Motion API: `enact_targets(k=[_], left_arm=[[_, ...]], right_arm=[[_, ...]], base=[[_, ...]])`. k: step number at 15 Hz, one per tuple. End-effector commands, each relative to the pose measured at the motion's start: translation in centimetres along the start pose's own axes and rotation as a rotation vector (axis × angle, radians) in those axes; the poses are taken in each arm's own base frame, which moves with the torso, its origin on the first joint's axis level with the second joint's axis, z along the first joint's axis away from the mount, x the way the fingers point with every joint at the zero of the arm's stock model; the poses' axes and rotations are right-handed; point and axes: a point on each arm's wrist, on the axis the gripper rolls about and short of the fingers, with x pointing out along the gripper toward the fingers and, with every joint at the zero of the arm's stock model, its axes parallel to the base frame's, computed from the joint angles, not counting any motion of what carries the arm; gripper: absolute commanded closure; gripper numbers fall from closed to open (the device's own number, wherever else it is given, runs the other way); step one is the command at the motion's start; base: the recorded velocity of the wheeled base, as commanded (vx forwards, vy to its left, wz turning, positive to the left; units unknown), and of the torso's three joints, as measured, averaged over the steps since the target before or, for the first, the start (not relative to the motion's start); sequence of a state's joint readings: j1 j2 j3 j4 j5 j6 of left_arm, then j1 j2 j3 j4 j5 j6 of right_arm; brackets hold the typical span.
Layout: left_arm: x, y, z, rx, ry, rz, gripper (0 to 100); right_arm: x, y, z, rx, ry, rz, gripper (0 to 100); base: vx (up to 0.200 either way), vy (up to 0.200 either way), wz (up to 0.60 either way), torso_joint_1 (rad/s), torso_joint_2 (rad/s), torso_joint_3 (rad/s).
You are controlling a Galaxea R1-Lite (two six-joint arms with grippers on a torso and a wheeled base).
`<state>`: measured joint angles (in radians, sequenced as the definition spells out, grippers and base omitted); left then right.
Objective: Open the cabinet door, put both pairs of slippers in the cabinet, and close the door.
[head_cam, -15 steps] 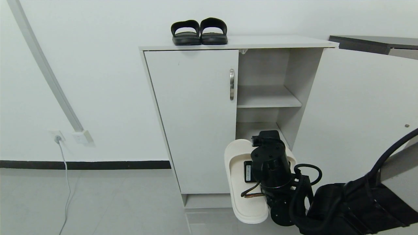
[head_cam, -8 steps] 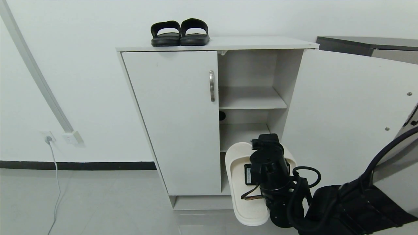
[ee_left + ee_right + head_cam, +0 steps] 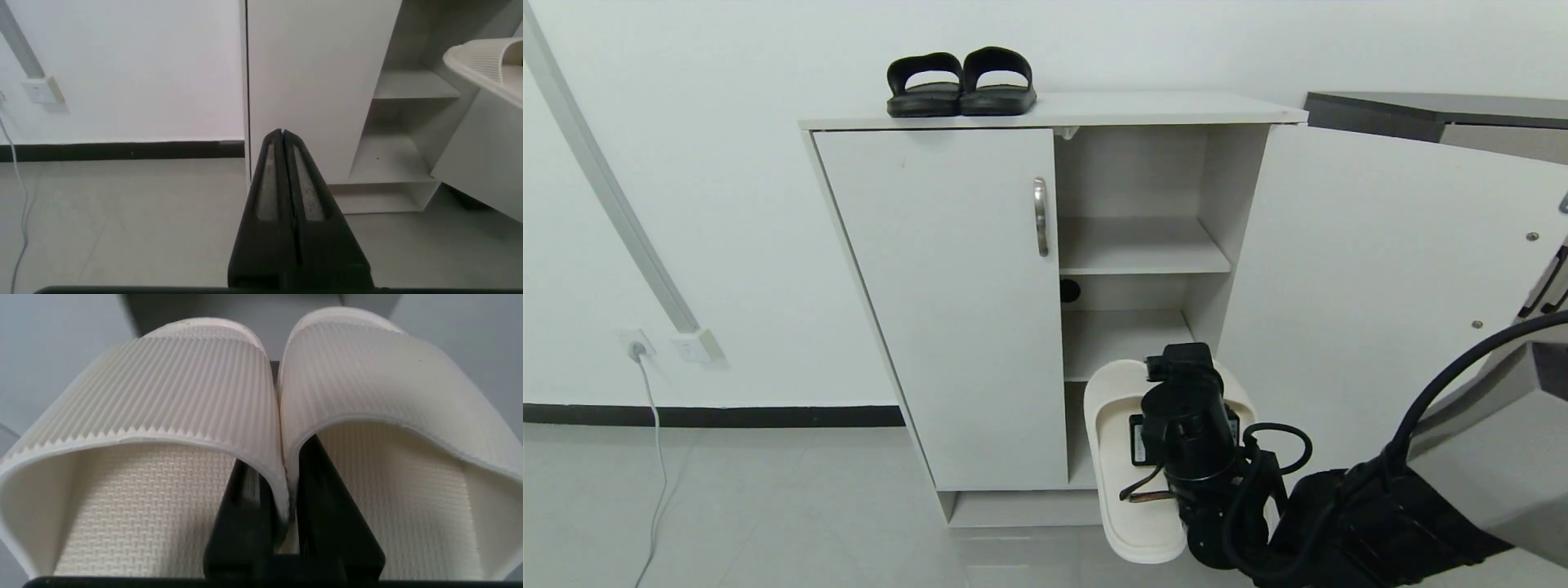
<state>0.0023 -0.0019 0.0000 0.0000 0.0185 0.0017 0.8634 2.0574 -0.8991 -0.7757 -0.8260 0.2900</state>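
Seemingly, white slippers [image 3: 196,400] sit pinched within right gripper [image 3: 282,502].

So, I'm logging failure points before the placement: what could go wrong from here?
The right gripper pinches the white slippers only by their inner strap edges, so one could slip out. The pair looks about as wide as the opening beside the shut door, so it may catch there.

You face a white cabinet [image 3: 947,327] standing on the grey floor [image 3: 768,506] against the far wall | on its top [image 3: 1160,106], toward the left, a pair of black slippers [image 3: 961,82] sits side by side | the right door [image 3: 1380,269] stands open on two inner shelves [image 3: 1139,245].
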Motion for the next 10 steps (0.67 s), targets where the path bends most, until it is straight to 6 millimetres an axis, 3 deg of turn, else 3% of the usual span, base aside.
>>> enact_targets(k=[1,5,8,10], left_arm=[[0.01,0.00,0.00,0.000,0.002,0.001,100],[0.01,0.00,0.00,0.000,0.002,0.002,100],[0.01,0.00,0.00,0.000,0.002,0.004,100],[0.01,0.00,0.00,0.000,0.002,0.004,100]], right_arm=[[0.24,-0.11,-0.17,-0.002,0.005,-0.006,100],[0.36,-0.05,-0.43,-0.008,0.010,-0.006,100],[0.40,-0.04,-0.55,-0.009,0.011,-0.007,100],[0.45,0.02,-0.56,-0.006,0.009,-0.004,100]], base=[[0.000,0.000,0.00,0.000,0.00,0.000],[0.000,0.000,0.00,0.000,0.00,0.000],[0.000,-0.200,0.00,0.001,0.00,0.004],[0.000,0.000,0.00,0.000,0.00,0.000]])
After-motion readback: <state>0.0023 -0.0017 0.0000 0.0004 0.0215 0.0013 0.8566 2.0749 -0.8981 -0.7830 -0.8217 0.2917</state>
